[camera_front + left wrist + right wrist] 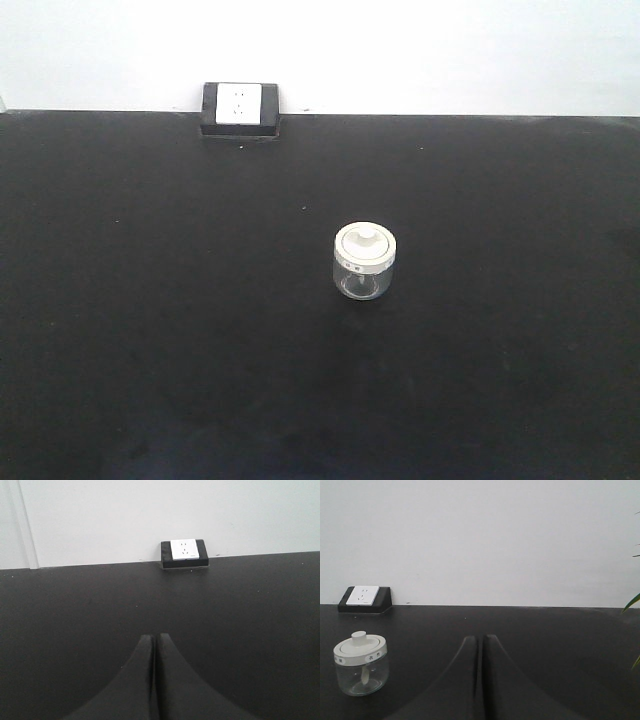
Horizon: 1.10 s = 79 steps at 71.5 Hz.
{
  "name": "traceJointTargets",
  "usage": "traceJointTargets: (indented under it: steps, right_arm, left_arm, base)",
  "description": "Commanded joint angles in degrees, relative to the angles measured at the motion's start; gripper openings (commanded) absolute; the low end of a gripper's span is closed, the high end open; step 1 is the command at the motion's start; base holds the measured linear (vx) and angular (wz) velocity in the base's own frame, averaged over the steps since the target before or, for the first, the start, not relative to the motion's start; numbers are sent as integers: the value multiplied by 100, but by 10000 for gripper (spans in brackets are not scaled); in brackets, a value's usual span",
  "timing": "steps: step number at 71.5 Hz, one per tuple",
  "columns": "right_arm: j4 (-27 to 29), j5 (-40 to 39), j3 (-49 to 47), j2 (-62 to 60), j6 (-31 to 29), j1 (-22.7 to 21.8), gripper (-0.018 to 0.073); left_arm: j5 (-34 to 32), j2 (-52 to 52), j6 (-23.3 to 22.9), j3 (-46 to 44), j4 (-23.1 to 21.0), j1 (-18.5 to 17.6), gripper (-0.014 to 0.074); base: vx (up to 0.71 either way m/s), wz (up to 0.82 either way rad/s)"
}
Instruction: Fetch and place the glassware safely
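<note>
My left gripper [154, 639] shows at the bottom centre of its wrist view, its two dark fingers pressed together with only a thin seam between them, holding nothing and pointing over the black table [75, 610] toward the white wall [100, 515]. My right gripper [480, 640] looks the same at the bottom centre of its own view: jaws together, nothing between them. The glass jar [366, 262] stands upright on the table a little right of centre in the front view, its cream-white lid [367, 244] seated on top with the small knob in the middle. In the right wrist view the jar [361, 666] sits at the lower left of the frame, well apart from my right fingers, with small marks visible around the lid's rim. A black socket block with a white face [239, 108] rests at the table's far edge against the wall, upper left of centre in the front view. Thin green leaves [632, 602] poke in at the right edge of the right wrist view.
</note>
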Motion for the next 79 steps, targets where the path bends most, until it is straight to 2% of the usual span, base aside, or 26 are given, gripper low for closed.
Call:
traceJointTargets:
  steps: [1, 79]
  right_arm:
    - [-43, -391, 109, -80, -45, 9, -4]
    - [-43, -391, 109, -80, -44, -6, -4]
  left_arm:
    - [-390, -68, -46, 157, -21, 4, -7]
    - [-390, -68, -46, 157, -21, 4, -7]
  base:
    - [0, 0]
    - [0, 0]
